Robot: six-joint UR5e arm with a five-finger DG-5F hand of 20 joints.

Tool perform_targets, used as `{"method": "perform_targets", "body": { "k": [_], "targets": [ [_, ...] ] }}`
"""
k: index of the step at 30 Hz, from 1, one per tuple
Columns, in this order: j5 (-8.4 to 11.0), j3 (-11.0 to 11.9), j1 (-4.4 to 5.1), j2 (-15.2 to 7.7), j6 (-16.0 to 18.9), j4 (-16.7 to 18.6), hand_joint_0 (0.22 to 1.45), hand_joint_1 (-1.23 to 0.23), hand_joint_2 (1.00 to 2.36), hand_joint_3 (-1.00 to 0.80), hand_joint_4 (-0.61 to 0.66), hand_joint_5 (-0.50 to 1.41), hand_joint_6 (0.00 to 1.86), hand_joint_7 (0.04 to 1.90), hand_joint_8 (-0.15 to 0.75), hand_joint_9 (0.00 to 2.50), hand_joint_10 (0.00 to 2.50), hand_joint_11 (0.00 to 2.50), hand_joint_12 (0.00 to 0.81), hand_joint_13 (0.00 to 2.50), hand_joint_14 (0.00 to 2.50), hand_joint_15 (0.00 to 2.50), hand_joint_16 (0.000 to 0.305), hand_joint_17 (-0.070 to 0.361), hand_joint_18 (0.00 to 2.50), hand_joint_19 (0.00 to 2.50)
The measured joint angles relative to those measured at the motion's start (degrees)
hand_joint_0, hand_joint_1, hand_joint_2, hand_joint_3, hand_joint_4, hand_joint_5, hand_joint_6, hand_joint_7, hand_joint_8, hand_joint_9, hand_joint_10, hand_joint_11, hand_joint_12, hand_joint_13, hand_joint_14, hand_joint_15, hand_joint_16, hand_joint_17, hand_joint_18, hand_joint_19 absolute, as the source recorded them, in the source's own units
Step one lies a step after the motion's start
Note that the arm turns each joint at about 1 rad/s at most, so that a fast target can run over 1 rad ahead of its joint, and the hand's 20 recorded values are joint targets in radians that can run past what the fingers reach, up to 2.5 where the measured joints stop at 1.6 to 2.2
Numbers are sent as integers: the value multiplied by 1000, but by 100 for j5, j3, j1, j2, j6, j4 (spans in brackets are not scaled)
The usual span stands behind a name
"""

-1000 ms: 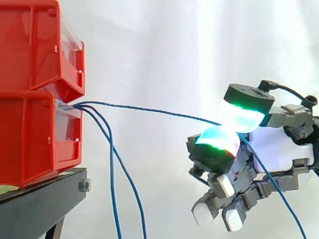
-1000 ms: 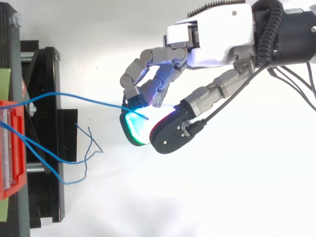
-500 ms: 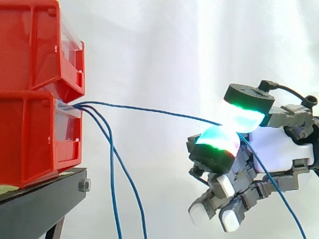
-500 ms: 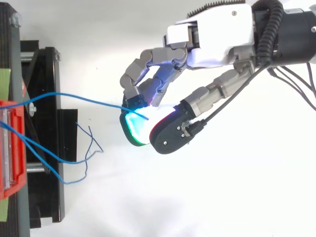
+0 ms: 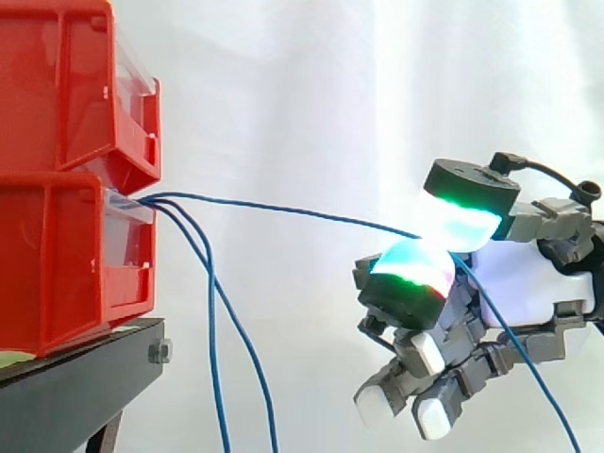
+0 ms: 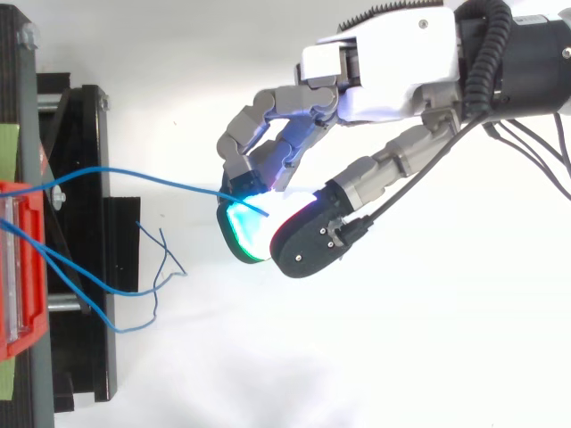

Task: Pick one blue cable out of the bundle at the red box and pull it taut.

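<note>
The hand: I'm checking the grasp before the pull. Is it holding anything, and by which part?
The hand pinches one blue cable between two glowing pads, partway along its length, away from the red box.

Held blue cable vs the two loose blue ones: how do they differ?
The thin blue cable pinched in the robot hand runs almost level, slightly bowed; the two loose blue cables drop steeply. The pinched one is gripped; the loose pair hangs free. All leave the lower red plastic bin.
</note>
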Motion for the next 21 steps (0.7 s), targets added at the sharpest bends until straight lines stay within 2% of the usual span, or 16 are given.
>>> {"method": "perform_targets", "body": {
  "k": [21],
  "targets": [
    [0, 0, 2, 0, 0, 0, 647, -815, 1029, 1, -8, -165, 903, 1317, 339, 783, 16, 698, 403, 450, 6, 191, 56, 126, 561, 326]
  ]
}}
